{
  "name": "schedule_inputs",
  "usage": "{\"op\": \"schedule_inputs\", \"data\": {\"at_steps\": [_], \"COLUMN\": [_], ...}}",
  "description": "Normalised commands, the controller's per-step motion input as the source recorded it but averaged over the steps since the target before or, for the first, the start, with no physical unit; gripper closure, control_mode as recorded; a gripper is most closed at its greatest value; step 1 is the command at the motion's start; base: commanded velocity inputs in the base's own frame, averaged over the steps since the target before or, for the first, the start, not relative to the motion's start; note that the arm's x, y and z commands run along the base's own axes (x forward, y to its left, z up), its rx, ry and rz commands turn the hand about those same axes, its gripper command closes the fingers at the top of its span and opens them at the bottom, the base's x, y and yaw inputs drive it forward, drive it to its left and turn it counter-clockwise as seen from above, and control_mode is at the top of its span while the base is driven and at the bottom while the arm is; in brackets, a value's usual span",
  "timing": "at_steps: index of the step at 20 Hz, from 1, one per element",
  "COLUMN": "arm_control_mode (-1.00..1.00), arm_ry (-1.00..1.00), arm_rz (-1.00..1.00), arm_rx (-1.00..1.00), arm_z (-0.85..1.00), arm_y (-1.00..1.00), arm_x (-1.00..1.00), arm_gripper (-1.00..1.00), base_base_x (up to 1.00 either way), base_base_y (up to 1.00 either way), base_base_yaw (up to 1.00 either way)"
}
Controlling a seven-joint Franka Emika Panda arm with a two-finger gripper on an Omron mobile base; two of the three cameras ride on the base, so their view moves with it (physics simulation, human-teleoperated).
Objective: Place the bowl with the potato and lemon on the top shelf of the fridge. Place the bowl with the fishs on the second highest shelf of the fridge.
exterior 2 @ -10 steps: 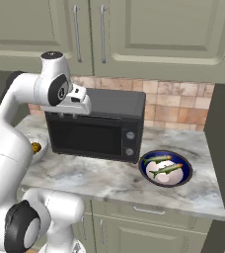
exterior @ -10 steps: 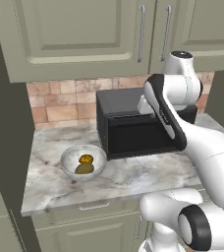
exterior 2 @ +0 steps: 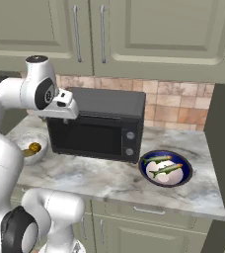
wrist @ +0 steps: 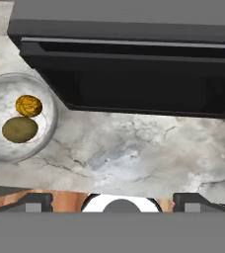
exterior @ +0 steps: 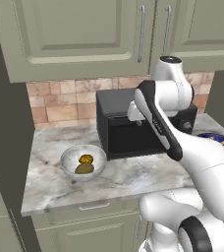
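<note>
Behind the arm (exterior: 192, 152), blue fish bowl (exterior: 221, 140) mostly hidden (end effector (wrist: 112, 200) grip unreadable).

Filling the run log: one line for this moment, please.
pincer: open, empty, above counter | potato-lemon bowl: left of microwave, untouched | fish bowl: right of microwave | phase: pre-grasp

grey bowl (exterior: 83, 163) upright; blue bowl (exterior 2: 166, 168) (fish, probably)
</note>
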Motion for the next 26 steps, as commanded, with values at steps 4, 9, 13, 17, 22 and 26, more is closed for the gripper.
{"op": "schedule_inputs", "data": {"at_steps": [4, 9, 13, 17, 22, 26], "arm_control_mode": [-1.0, -1.0, -1.0, -1.0, -1.0, -1.0], "arm_ry": [0.15, 0.22, 0.14, 0.06, 0.03, 0.0], "arm_rz": [-0.01, -0.08, -0.13, -0.09, -0.03, -0.06], "arm_rx": [0.0, 0.0, 0.0, 0.01, 0.07, 0.01], "arm_z": [-0.95, -1.0, -0.63, -0.41, -0.71, -0.38], "arm_y": [1.0, 0.95, 0.81, 0.39, 0.07, 0.02], "arm_x": [-0.24, -0.03, 0.21, 0.38, 0.07, 0.17], "arm_gripper": [-1.0, -1.0, -1.0, -1.0, -1.0, -1.0], "base_base_x": [0.0, 0.0, 0.0, 0.0, 0.0, 0.0], "base_base_y": [0.0, 0.0, 0.0, 0.0, 0.0, 0.0], "base_base_yaw": [0.0, 0.0, 0.0, 0.0, 0.0, 0.0]}}
